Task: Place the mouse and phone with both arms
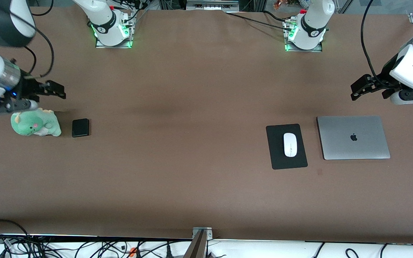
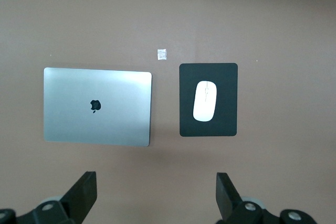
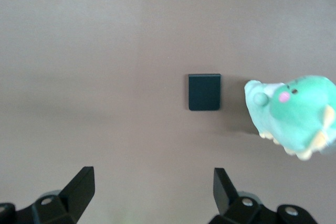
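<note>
The white mouse (image 1: 290, 144) lies on a black mouse pad (image 1: 276, 150) toward the left arm's end of the table. The left wrist view shows the mouse (image 2: 205, 100) in the middle of the pad (image 2: 226, 77). The black phone (image 1: 80, 128) lies flat toward the right arm's end, and the right wrist view shows the phone (image 3: 204, 92) too. My left gripper (image 1: 355, 91) hangs open over bare table by the laptop; in its wrist view the left gripper (image 2: 156, 192) is empty. My right gripper (image 1: 57, 90) hangs open above the plush toy; in its wrist view the right gripper (image 3: 154, 190) holds nothing.
A shut silver laptop (image 1: 352, 137) lies beside the mouse pad, at the left arm's end, and shows in the left wrist view as the laptop (image 2: 97, 106). A green plush dinosaur (image 1: 36, 123) sits beside the phone. A small white tag (image 2: 162, 54) lies near the pad.
</note>
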`<action>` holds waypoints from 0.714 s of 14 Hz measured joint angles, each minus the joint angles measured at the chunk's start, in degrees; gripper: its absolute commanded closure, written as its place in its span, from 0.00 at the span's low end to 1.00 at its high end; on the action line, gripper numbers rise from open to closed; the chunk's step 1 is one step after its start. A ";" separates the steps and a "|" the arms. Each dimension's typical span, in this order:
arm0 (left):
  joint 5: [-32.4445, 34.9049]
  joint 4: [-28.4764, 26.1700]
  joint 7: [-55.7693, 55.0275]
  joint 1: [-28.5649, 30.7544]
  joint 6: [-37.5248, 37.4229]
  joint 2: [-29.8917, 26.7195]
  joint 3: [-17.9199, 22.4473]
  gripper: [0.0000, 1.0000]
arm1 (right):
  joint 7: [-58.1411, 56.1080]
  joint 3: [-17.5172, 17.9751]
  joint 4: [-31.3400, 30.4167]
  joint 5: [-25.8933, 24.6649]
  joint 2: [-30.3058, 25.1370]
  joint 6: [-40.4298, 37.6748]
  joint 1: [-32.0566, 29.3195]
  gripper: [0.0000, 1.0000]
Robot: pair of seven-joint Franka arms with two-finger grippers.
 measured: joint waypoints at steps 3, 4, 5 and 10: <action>0.00 0.01 0.00 0.00 0.00 0.00 0.00 0.00 | 3.03 0.09 3.79 -0.01 -4.60 -7.00 0.03 0.00; 0.00 0.01 0.00 0.00 0.00 0.00 0.00 0.00 | 3.60 0.17 5.54 -0.02 -5.03 -8.88 0.04 0.00; 0.00 0.01 0.00 0.00 0.00 0.00 0.00 0.00 | 4.37 0.36 7.19 -0.02 -5.03 -10.58 0.06 0.00; 0.00 0.02 0.00 0.00 0.00 0.02 0.00 0.00 | 6.61 1.05 12.03 -0.19 -4.56 -16.25 0.11 0.00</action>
